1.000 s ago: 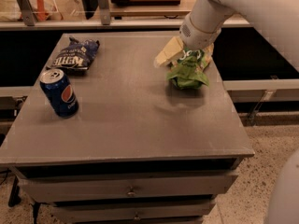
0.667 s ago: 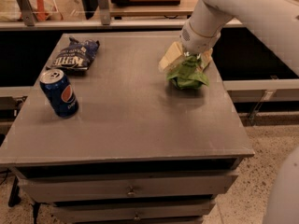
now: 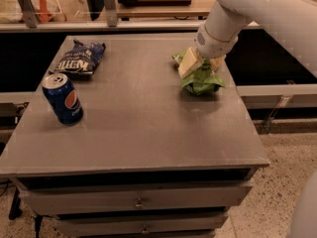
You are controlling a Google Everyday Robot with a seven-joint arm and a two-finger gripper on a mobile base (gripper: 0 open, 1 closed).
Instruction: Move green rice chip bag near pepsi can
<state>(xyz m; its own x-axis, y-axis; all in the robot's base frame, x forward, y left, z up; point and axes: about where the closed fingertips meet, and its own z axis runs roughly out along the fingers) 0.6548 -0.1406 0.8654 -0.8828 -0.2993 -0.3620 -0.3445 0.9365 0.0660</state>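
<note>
Claw: far-right part of tabletop, down on the green bag. Still closing on the bag's top, one pale pad each side, foil bunched betw. them.
Green bag: directly under claw, crumpled, sitting on the tabletop below the pads.
Can: upright, well to the left of claw & nearer the front edge. Well apart from the bag.
Blue bag: lying flat, well left of claw, behind the can.
Step (my read): grip still being made; carry to the can not yet done.
Do it well: lift just enough to clear the tabletop, no dragging. Bag is soft & slippery-looking, prob. swings or slides in the grip, so go slow. Head left & toward the front, passing in front of the blue bag. Stop short of the can & set down just beside it. Can prob. tips w/ a light knock, so approach low-speed. Let go only once the bag's bottom rests.
Hidden: bag's top & logo, covered by claw. How deep the pads reach around the foil.
Cut off: arm runs out of frame at top right.
</note>
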